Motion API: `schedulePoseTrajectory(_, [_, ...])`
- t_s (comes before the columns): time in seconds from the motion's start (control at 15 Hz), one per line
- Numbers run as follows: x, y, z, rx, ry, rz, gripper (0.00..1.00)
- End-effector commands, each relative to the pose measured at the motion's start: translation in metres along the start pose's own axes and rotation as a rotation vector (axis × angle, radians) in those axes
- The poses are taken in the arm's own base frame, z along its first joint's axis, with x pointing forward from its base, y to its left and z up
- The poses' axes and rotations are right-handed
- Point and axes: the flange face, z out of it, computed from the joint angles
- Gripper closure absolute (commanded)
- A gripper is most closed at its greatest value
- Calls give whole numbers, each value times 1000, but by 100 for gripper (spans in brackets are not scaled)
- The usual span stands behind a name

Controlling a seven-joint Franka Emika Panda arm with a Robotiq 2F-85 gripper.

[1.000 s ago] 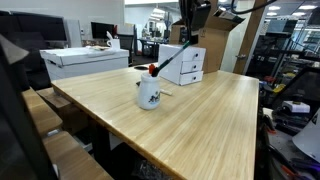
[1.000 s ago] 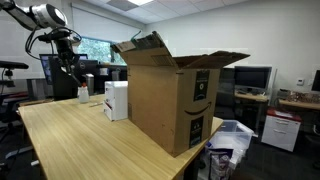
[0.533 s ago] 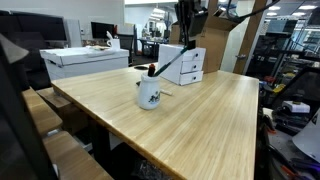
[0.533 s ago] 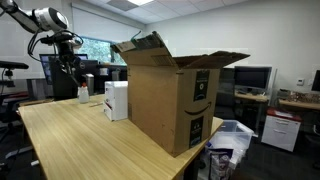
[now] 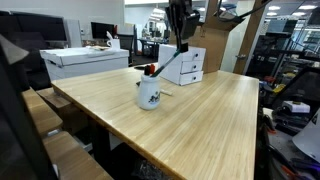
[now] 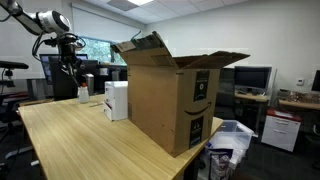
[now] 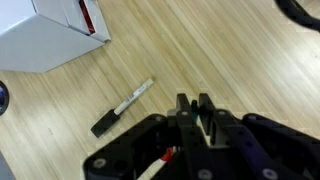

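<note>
In the wrist view my gripper (image 7: 194,112) is shut on a thin dark green marker (image 7: 193,104) that slants down from the fingers. Below it on the wooden table (image 7: 250,70) lies a foam brush with a pale handle and a black head (image 7: 122,107). In an exterior view the gripper (image 5: 179,42) hangs above and behind a white mug (image 5: 148,94) that holds a red-capped marker (image 5: 153,69). The gripper (image 6: 68,66) also shows high over the table's far end.
A white drawer box (image 5: 190,62) stands behind the mug, its corner showing in the wrist view (image 7: 50,35). A large open cardboard box (image 6: 170,95) sits on the table beside the white box (image 6: 116,100). Desks, monitors and chairs surround the table.
The gripper has shifted sideways toward the mug and a little lower, still shut on the marker. Nothing on the table has moved.
</note>
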Motion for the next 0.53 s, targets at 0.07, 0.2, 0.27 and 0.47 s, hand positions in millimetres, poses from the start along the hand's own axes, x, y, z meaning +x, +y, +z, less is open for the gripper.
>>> schedulePoseTrajectory(0.07, [17,1,-2,1,8,-69,94])
schedulePoseTrajectory(0.2, [24,2,1,8,6,-80,94])
schedulePoseTrajectory(0.27, [27,1,2,11,6,-86,94])
schedulePoseTrajectory(0.47, [37,0,5,17,2,-103,95])
